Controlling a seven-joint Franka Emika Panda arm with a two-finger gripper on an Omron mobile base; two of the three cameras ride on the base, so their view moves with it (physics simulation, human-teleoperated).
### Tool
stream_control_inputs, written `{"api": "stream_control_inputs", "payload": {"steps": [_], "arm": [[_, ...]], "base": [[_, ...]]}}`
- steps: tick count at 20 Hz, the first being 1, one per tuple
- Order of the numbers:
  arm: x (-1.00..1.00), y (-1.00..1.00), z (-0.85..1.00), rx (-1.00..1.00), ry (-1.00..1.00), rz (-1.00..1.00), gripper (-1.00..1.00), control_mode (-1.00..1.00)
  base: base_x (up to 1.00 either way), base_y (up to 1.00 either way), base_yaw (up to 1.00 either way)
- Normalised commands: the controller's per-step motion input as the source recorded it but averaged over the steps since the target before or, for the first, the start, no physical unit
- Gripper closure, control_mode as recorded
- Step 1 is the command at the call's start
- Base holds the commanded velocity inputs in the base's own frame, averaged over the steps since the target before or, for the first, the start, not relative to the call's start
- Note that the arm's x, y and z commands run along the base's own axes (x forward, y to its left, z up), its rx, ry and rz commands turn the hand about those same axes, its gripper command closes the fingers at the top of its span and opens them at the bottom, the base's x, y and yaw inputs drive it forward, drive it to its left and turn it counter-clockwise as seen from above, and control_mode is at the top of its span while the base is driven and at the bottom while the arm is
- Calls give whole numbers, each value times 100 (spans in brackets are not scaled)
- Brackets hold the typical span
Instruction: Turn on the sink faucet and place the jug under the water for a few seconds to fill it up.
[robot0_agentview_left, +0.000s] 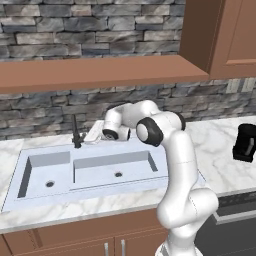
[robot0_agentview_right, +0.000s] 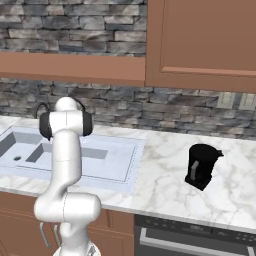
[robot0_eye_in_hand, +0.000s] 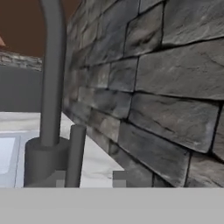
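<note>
Beside the sink faucet (robot0_eye_in_hand: 51, 87), the claw (robot0_eye_in_hand: 89, 178), its spread impossible to judge, risks slipping off the thin side lever (robot0_eye_in_hand: 75, 153).

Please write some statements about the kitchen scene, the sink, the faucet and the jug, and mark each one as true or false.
1. The jug stands on the counter, to the right of the sink. True.
2. Water is running from the sink faucet. False: no stream is visible and both basins look dry.
3. The gripper is close to the faucet's side lever. True.
4. The jug is held in the gripper. False: it stands alone on the counter, far from the gripper.
5. The sink has two basins, each with a round drain. True.
</note>
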Motion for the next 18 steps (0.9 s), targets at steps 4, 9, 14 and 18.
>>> {"api": "stream_control_inputs", "payload": {"steps": [4,9,14,18], "arm": [[19,-28,0,8,4,-24,100,-100],[27,-40,0,10,8,-27,100,-100],[32,-66,0,16,14,-26,100,-100],[28,-80,-2,18,16,-23,100,-100]], "base": [[0,0,0],[0,0,0],[0,0,0],[0,0,0]]}}
